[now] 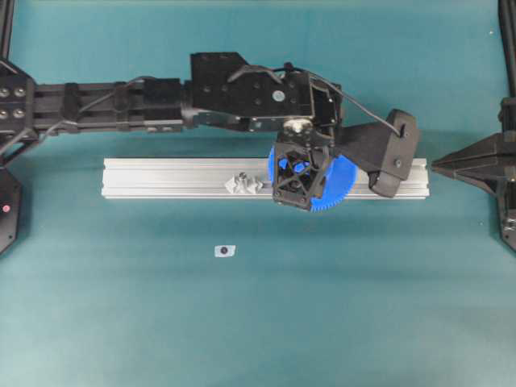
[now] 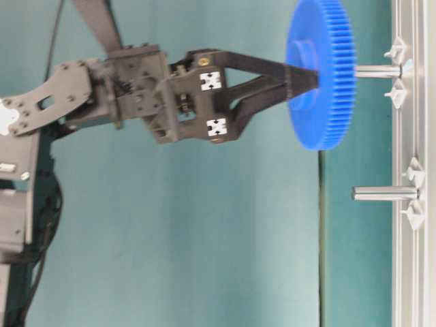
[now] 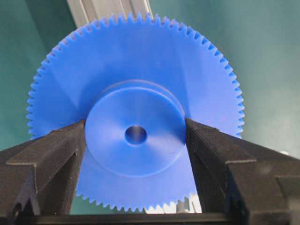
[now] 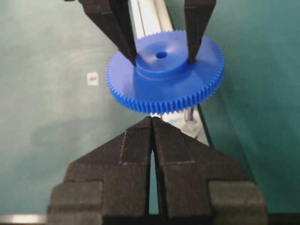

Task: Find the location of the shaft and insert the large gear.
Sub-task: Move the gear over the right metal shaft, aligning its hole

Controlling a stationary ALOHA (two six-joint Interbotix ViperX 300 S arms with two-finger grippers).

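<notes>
My left gripper [image 3: 136,136] is shut on the raised hub of the large gear [image 3: 136,61], a flat blue toothed disc that it holds level over the aluminium rail [image 1: 161,173]. From table level the shaft [image 2: 378,70], a pale pin with a clear diamond mount [image 2: 398,51] on each side, stands straight under the gear [image 2: 320,71] hub. Its tip is hidden behind the gear. From overhead the gear [image 1: 343,181] and the left gripper [image 1: 300,173] hide this shaft. My right gripper [image 4: 152,119] is shut and empty, apart to the right of the rail.
A second pale pin with diamond mounts [image 1: 244,184] stands on the rail left of the gear, also seen from table level [image 2: 385,193]. A small dark-tipped pin on a white patch [image 1: 224,251] lies on the teal table in front of the rail.
</notes>
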